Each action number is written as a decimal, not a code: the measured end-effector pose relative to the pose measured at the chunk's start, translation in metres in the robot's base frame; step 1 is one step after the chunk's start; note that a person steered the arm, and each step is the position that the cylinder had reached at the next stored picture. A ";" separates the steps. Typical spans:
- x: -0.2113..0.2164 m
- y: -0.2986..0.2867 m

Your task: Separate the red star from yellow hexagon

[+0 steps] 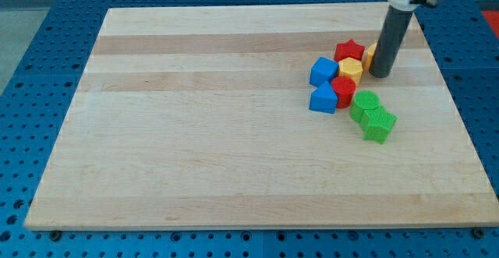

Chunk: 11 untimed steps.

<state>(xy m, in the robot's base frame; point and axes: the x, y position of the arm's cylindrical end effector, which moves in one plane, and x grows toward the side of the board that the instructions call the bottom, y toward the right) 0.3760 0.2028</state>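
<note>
The red star (349, 51) sits near the view's upper right, touching the yellow hexagon (350, 70) just below it. My tip (380, 75) rests on the board right of both, about level with the hexagon. The rod hides most of another yellow block (370, 54) just right of the star.
A blue block (323, 71) sits left of the hexagon, a red block (344, 91) below it, and another blue block (323, 99) lower left. Two green blocks (364, 104) (379, 124) lie lower right. The wooden board (195, 133) has an edge near the rod.
</note>
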 end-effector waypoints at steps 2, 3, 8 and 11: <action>-0.028 0.024; -0.040 0.012; -0.046 -0.052; -0.035 -0.045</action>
